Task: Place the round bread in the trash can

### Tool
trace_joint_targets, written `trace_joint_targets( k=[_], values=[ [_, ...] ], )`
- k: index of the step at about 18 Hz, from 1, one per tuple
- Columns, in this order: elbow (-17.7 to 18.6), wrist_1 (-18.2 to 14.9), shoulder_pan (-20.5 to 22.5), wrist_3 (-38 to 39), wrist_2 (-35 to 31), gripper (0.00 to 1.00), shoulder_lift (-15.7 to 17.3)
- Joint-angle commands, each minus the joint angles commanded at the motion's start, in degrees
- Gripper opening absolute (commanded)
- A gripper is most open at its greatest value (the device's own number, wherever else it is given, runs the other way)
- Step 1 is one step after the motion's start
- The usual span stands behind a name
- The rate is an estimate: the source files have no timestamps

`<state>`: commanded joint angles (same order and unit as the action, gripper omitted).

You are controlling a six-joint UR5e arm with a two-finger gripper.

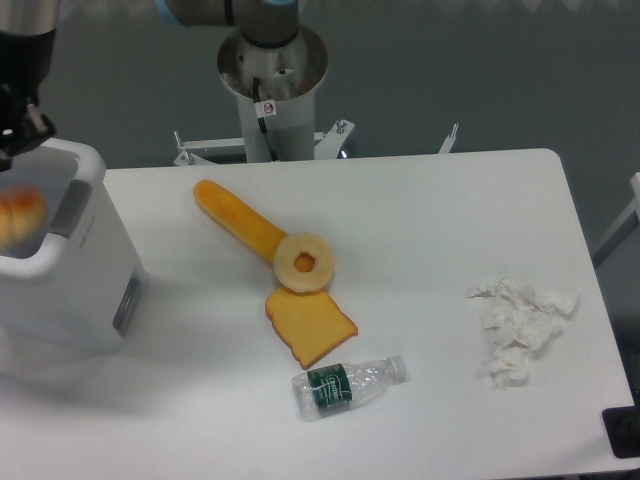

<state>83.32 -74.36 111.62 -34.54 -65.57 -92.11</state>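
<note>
The round bread [20, 216], a golden-orange bun, shows blurred in the air over the opening of the white trash can [92, 285] at the far left. My gripper [18, 128] is right above it at the frame's left edge, partly cut off. A gap separates the dark fingers from the bun, so nothing is held and the gripper is open.
On the table lie a long orange bread stick [238, 218], a pale ring-shaped bread [304, 262], a toast slice [311, 327] and a small plastic bottle [349, 385]. Crumpled white tissue [520, 325] lies at the right. The robot's base column [272, 80] stands behind the table.
</note>
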Motion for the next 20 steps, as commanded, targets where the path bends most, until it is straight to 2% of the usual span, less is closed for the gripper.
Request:
trace_joint_targets(
  k=[3,5,9,12,14,18,20],
  values=[
    [0.2,-0.7,1.2,0.1,-2.4,1.0,1.3],
    [2.9,0.0,6.5,-0.9,-7.5,1.0,2.7],
    [5.6,-0.5,20.4,-16.1,-8.4,1.0,2.9],
    [7.6,-0.4,28.2,-22.7,-10.6,1.0,2.0],
    [8.0,-0.3,31.6,-27.1,-14.9,1.0,0.2],
    [6.9,0.4,38.0,-33.2,-19.1,1.0,-6.8],
    [5.9,3.7,40.5,-35.6,-20.2,1.0,-10.7]
  ],
)
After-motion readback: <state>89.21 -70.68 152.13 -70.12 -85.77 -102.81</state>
